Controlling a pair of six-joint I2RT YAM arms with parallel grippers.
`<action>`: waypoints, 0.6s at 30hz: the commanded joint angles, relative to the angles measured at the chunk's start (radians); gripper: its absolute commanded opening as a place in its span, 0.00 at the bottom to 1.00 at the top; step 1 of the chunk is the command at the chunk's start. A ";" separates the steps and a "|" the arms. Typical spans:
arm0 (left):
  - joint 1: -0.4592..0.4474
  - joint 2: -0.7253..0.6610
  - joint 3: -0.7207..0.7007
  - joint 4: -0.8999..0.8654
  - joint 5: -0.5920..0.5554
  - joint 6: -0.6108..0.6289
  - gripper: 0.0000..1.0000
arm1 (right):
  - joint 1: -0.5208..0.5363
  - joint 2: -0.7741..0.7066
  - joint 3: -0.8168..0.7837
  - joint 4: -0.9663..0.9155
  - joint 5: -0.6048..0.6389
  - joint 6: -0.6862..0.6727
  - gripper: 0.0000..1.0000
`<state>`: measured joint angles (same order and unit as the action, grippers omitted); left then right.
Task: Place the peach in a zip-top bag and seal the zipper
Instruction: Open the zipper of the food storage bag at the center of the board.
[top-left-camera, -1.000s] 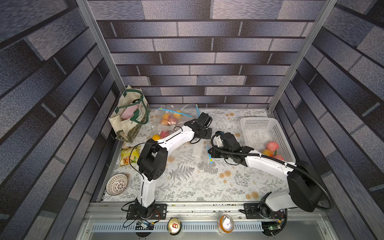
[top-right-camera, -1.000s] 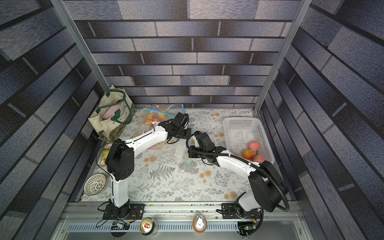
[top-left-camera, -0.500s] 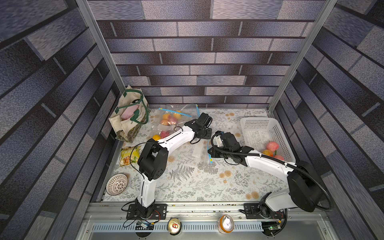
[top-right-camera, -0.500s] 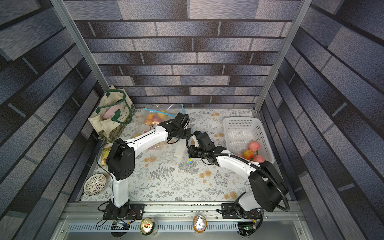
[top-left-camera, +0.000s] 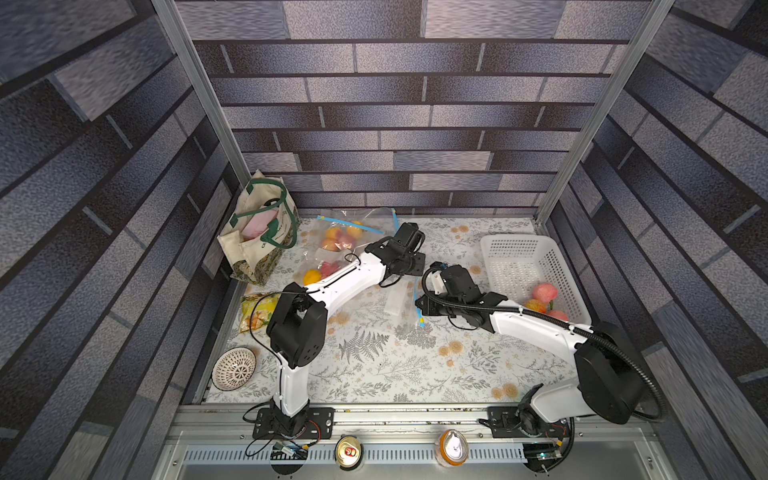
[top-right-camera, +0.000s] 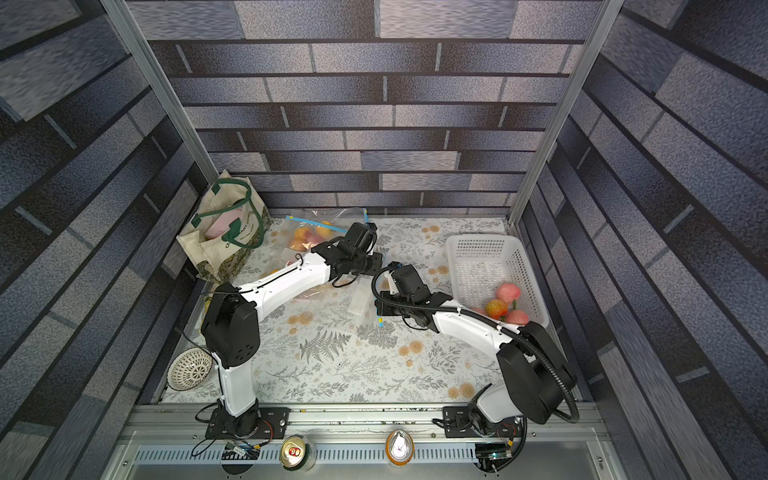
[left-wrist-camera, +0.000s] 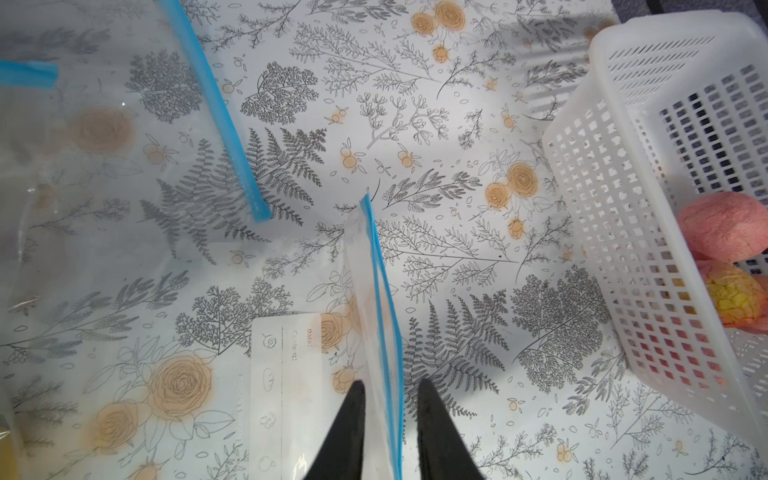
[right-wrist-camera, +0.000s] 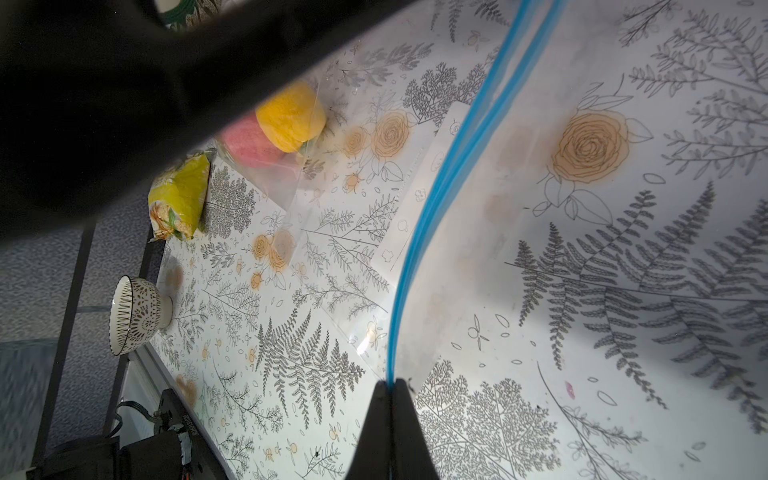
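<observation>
An empty clear zip-top bag (top-left-camera: 395, 300) (top-right-camera: 358, 305) with a blue zipper (left-wrist-camera: 380, 291) (right-wrist-camera: 419, 232) lies mid-table between both arms. My right gripper (right-wrist-camera: 390, 384) (top-left-camera: 419, 309) is shut on one end of the zipper strip. My left gripper (left-wrist-camera: 390, 390) (top-left-camera: 409, 268) is at the other end, its jaws slightly apart with the bag's rim passing between them. Farther from the right gripper the two blue strips part a little. Pink and yellow peaches (top-left-camera: 544, 293) (top-right-camera: 509, 293) (left-wrist-camera: 723, 226) sit in the white basket (top-left-camera: 515, 241) (left-wrist-camera: 602, 166) at the right.
Filled zip bags of fruit (top-left-camera: 340, 239) (right-wrist-camera: 286, 116) lie at the back under the left arm. A tote bag (top-left-camera: 259, 226) leans in the back-left corner. A yellow snack packet (top-left-camera: 255, 311) and a patterned bowl (top-left-camera: 234, 368) sit along the left edge.
</observation>
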<state>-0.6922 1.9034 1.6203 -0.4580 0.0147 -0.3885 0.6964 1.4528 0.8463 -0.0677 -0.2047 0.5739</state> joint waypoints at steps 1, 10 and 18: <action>0.001 -0.012 0.003 -0.007 -0.008 0.006 0.25 | 0.008 0.001 0.019 -0.008 -0.006 -0.009 0.00; 0.003 0.038 0.000 0.005 0.014 -0.001 0.24 | 0.008 -0.009 0.018 -0.013 -0.006 -0.011 0.00; 0.014 0.056 -0.008 0.008 0.008 -0.007 0.23 | 0.007 -0.009 0.016 -0.014 -0.005 -0.013 0.00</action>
<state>-0.6853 1.9621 1.6180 -0.4553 0.0216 -0.3893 0.6964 1.4528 0.8463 -0.0677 -0.2047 0.5739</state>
